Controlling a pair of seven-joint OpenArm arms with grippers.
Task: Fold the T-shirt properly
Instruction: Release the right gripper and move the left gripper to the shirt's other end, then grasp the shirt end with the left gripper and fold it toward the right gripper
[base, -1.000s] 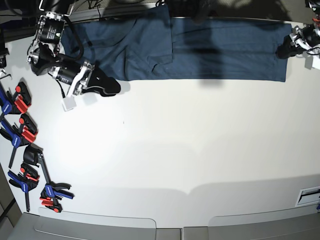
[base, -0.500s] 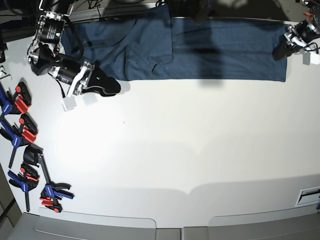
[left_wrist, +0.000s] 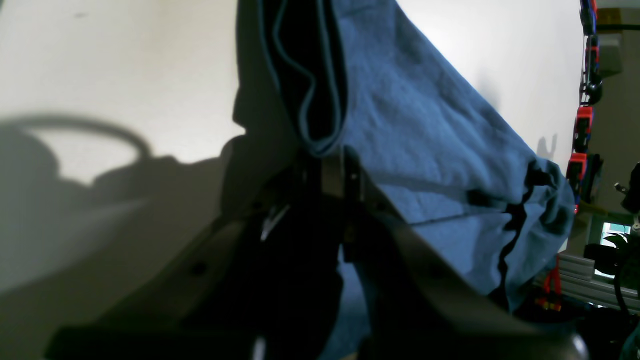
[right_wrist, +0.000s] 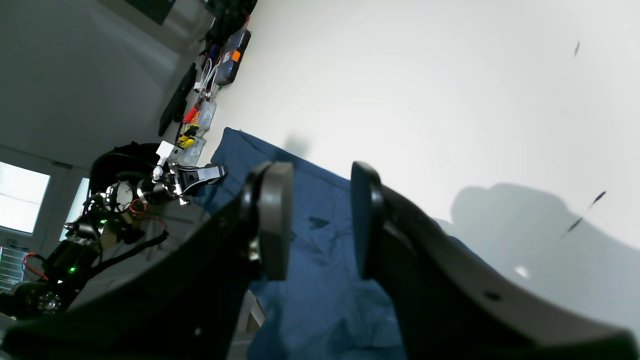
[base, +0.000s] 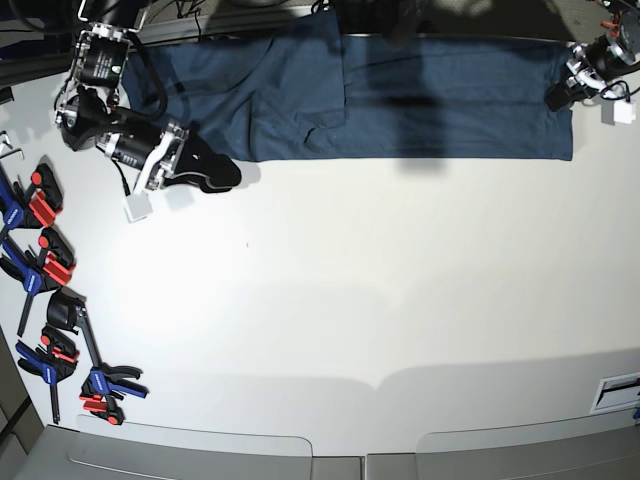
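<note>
Shirt (base: 400, 95) edge now being pinched, upper right.
Your left gripper (base: 560, 96), wide a second ago, is clamping the hem; right gripper (base: 215, 172) is idling half-open, empty, upper left.

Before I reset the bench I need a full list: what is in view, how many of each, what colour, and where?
T-shirt: one, dark teal-blue, spread along the far edge of the table, one end bunched and folded over.
Clamps: several, blue and red with black handles, in a row along the table's edge on the base view's left.
Table: one, white, mostly bare in front of the shirt.
Left tool: one, black, at the shirt's far corner on the base view's right, closed on a fold of the cloth's edge.
Right tool: one, black, at the shirt's near edge on the base view's left, pads apart, holding nothing.
</note>
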